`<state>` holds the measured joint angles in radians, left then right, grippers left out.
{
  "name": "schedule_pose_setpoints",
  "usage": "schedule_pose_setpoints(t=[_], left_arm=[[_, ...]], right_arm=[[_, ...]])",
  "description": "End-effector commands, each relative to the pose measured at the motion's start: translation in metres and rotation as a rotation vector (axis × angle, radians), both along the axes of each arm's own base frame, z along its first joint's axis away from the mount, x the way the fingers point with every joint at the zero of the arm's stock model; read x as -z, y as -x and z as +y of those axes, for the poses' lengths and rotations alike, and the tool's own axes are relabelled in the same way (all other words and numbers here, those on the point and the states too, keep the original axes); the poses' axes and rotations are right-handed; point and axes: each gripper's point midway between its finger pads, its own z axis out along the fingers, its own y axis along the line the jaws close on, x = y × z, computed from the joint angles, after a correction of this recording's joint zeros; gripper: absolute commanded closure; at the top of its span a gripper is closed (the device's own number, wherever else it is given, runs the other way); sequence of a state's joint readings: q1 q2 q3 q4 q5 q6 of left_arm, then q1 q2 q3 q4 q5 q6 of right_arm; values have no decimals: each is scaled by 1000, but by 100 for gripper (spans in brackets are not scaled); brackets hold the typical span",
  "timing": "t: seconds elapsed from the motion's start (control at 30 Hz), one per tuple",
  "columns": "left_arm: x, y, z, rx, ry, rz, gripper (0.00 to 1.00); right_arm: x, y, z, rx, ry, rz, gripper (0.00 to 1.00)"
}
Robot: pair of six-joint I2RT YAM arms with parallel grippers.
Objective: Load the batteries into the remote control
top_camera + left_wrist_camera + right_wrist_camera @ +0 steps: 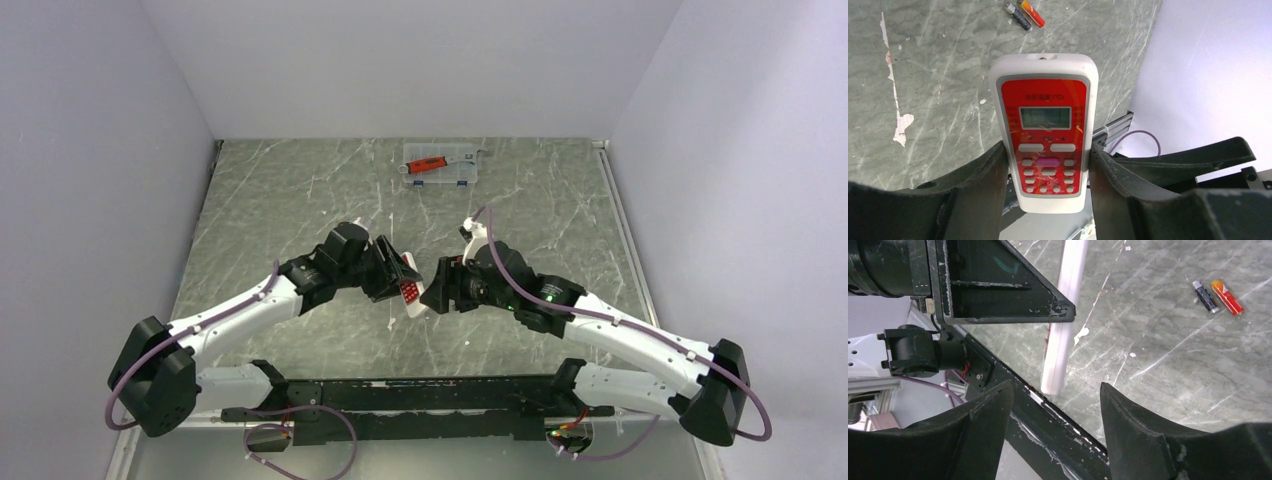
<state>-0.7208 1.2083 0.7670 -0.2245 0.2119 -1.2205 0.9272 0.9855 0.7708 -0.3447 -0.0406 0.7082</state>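
Remote control (1045,100), likely light, stiff and slick, sits clamped across its long edges by left gripper (1048,147); right gripper (1055,385) gapes empty.

White tubular links joined by black housings make up the left arm (240,312) and the right arm (625,328). A bulky black elbow block (155,378) is seen at each outer end. A purple cable (128,372) is looped along each arm. Small green lights (548,296) are shown on the right arm's black forearm. Both bases are fixed to a black rail (400,405). The left gripper (1048,152) and the right gripper (1055,387) are fitted with broad matte black fingers (983,415). White scuffs and a teal mark (1008,262) are seen on the left gripper's side plate.
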Motion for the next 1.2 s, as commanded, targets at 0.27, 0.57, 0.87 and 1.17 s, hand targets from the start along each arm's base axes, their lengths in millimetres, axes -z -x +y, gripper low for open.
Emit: schedule_pose_setpoints(t=[0.27, 0.57, 0.87, 1.17], left_arm=[[-29, -2, -5, -49, 145, -4, 100], [-35, 1, -1, -59, 164, -18, 100], [-34, 3, -5, -47, 184, -6, 100], [-31, 6, -7, -22, 186, -1, 47]], right_arm=[[-14, -14, 22, 44, 89, -88, 46], [-5, -9, 29, 39, 131, -83, 62], [-11, -7, 32, 30, 130, -101, 96], [-11, -6, 28, 23, 146, -124, 100]])
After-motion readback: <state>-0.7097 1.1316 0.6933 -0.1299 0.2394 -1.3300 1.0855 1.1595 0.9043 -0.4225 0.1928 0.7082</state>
